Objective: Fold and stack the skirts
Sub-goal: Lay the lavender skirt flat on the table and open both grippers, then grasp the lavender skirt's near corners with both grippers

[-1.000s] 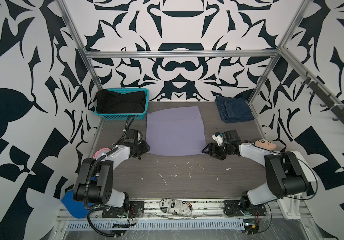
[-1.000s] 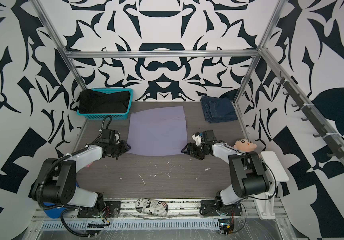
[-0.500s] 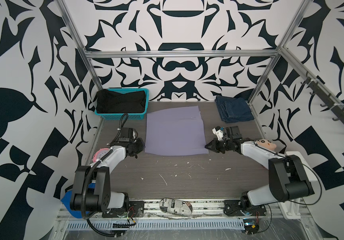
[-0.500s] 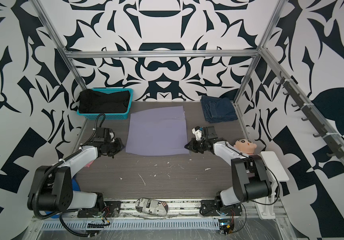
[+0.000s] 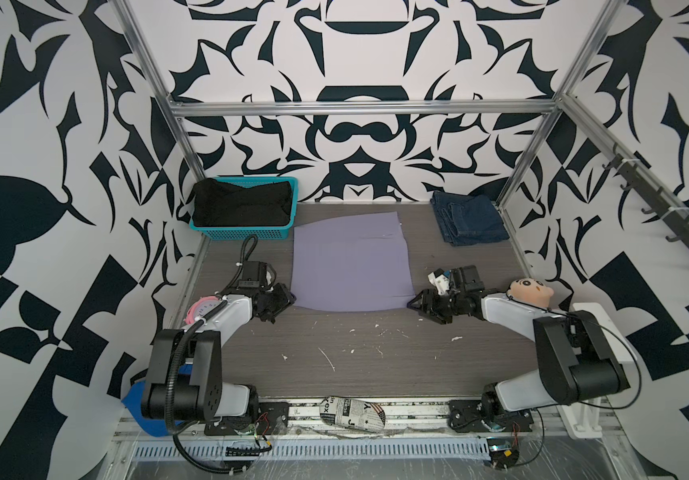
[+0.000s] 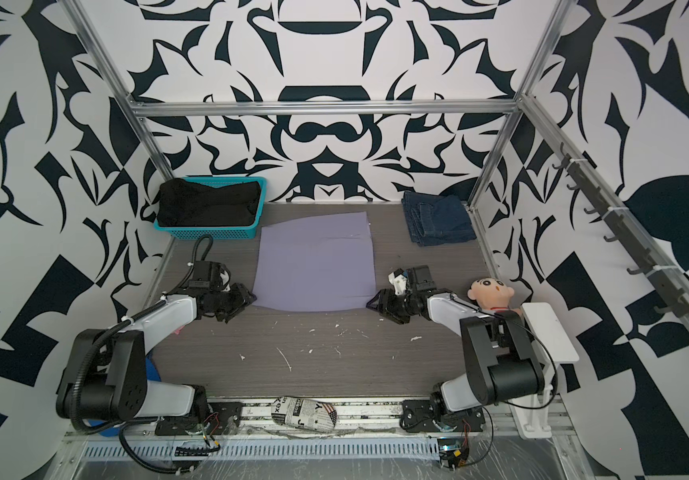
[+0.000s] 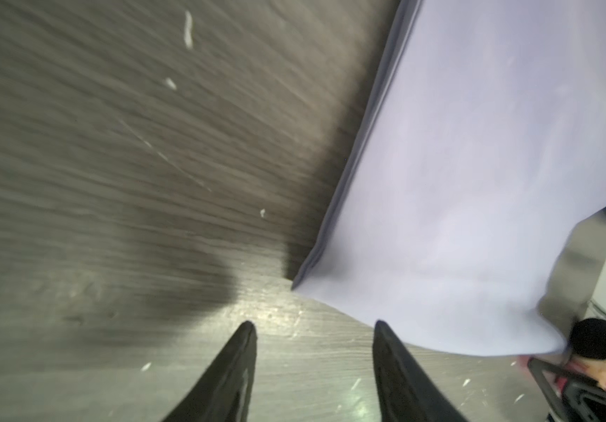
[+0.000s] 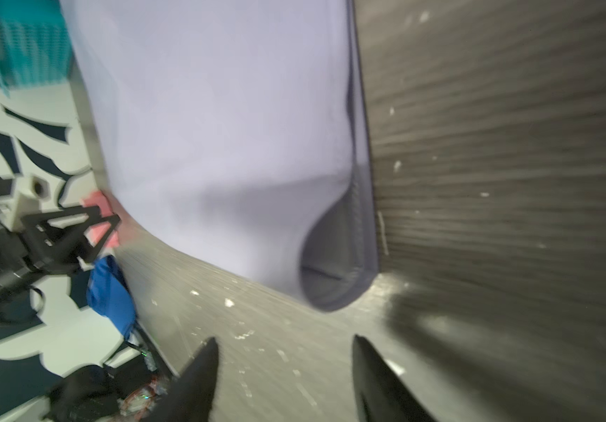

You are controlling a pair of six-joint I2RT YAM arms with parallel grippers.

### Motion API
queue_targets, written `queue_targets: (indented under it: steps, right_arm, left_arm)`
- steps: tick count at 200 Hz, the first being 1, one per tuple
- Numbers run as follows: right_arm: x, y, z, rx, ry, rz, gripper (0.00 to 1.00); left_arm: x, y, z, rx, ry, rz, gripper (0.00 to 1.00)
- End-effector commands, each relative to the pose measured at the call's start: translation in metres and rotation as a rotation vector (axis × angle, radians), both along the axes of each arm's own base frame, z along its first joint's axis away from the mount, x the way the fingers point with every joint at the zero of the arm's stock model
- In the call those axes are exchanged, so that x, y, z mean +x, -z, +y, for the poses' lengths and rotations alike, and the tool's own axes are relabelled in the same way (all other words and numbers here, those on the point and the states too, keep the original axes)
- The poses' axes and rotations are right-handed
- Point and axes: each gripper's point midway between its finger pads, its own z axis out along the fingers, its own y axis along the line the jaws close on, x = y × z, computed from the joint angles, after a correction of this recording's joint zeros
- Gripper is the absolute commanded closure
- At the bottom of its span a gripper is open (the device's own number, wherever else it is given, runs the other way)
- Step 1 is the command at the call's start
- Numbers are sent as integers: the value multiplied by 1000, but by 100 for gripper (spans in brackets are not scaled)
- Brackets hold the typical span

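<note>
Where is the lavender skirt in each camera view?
In a top view: lavender skirt flat at mid-table.
In a top view: lavender skirt, same place.
Left wrist: close up, a near corner foremost.
Right wrist: close up, opposite near corner, hem gaping.
Shared landmark: grey, white-flecked table.

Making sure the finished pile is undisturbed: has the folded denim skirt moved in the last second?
No. The denim skirt lies in the same spot beside the back right frame post.

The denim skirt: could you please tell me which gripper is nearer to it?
Right. The right gripper is in front of the denim skirt; the left gripper is across the lavender skirt.
</note>
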Motion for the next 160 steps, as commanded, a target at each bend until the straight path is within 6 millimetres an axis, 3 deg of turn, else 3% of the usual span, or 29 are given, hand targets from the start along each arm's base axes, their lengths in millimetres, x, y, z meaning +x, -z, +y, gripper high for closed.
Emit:
queue_targets:
  steps: [1, 14, 36, 41, 57, 67, 80, 97, 116, 120, 127, 160]
  right_arm:
    - [19, -8, 11, 90, 24, -56, 19]
    - [24, -6, 11, 90, 31, -69, 19]
    - [35, -3, 10, 82, 56, -99, 21]
    - [38, -2, 9, 78, 62, -108, 23]
    - [48, -1, 8, 68, 76, -142, 35]
    - [54, -5, 10, 75, 75, -160, 42]
    - [60, -11, 12, 85, 69, -175, 58]
    - [60, -22, 13, 97, 62, -186, 79]
    - [56, -38, 11, 83, 53, -211, 84]
    - [55, -41, 10, 75, 52, -217, 94]
    - [52, -46, 8, 61, 51, -222, 100]
    - [45, -77, 3, 30, 43, -252, 100]
  left_arm:
    - [9, 6, -7, -47, 8, -14, 49]
    - [13, 11, -8, -52, 12, -19, 51]
    - [18, 18, -11, -73, 10, -25, 62]
    - [19, 20, -12, -79, 10, -24, 68]
    - [22, 21, -14, -94, 13, -28, 87]
    - [23, 19, -14, -96, 11, -31, 94]
    - [26, 12, -12, -89, 7, -39, 100]
    - [29, -4, -7, -82, -6, -67, 100]
    - [28, -20, 2, -56, -28, -90, 100]
    - [28, -23, 3, -53, -30, -95, 100]
    - [27, -28, 5, -50, -35, -106, 100]
    - [26, -51, 14, -45, -64, -131, 100]
